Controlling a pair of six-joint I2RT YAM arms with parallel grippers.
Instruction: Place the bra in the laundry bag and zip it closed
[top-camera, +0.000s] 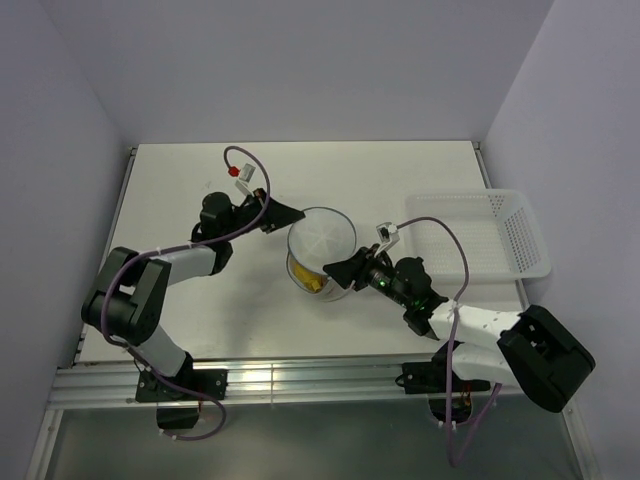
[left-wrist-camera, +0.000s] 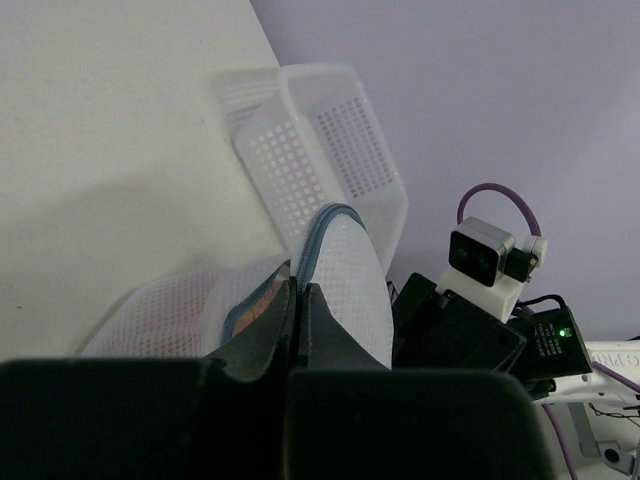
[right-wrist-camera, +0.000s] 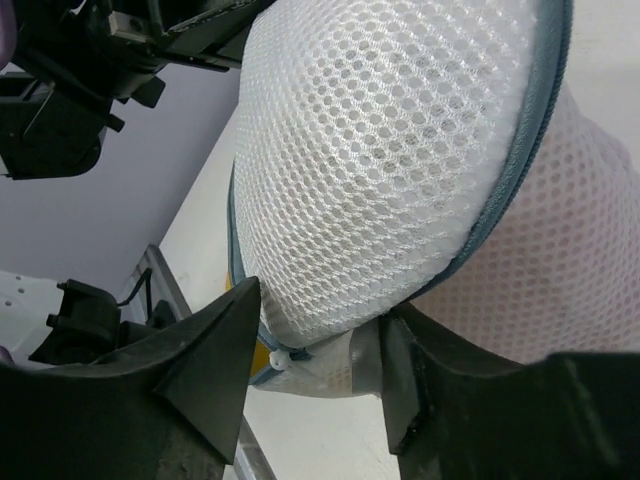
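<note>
The laundry bag, a round domed pouch of white mesh with a blue-grey zip rim, is in the middle of the table, between both grippers. The bra shows as a yellow-orange patch through the bag's near side. My left gripper is shut on the bag's zip rim at its far-left edge. The bra's orange fabric shows through the open seam. My right gripper is open. Its fingers straddle the bag's near edge, where a small white zip pull sits.
A white plastic lattice basket stands at the right of the table, close behind my right arm, and also shows in the left wrist view. My right wrist camera is close to the bag. Walls enclose the table.
</note>
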